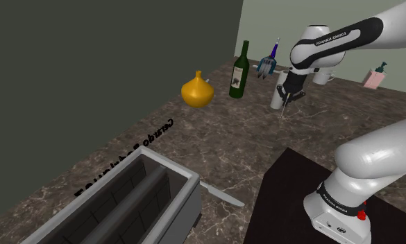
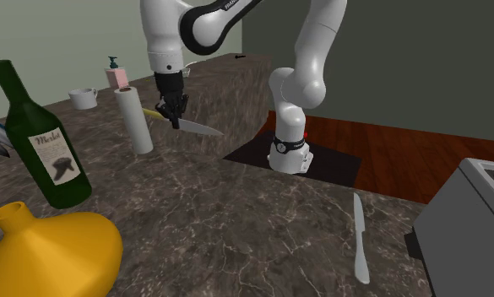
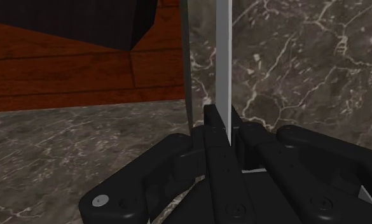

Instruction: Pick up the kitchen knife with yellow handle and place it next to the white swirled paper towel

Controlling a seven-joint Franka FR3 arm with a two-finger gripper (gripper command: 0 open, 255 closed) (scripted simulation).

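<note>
Status: pick-up done, placement outstanding.

The gripper (image 2: 174,107) is closed on the kitchen knife (image 2: 194,126), holding it in the air above the dark marbled counter (image 2: 236,219). In the wrist view the two black fingers (image 3: 178,153) clasp the knife between them, with the blade (image 3: 223,57) running straight out from the grasp.

Location: the knife hangs just beside the white paper towel roll (image 2: 135,118), which stands upright on the counter. The knife's yellow handle (image 2: 154,110) is the end nearest the roll. I cannot tell whether the handle touches it.

Orientation: the long axis lies close to level, dipping a little toward the tip. In the second exterior view the tip points to that view's right, away from the roll and toward the arm's stand. In the shoulder view the blade shows as a thin sliver below the gripper.

Remaining, by my judgement: lower the knife to the counter beside the roll, open the fingers and withdraw.

Note: a second knife, a plain grey table knife (image 2: 361,240), lies flat on the counter well apart from the roll. It is not the task's item.
</note>
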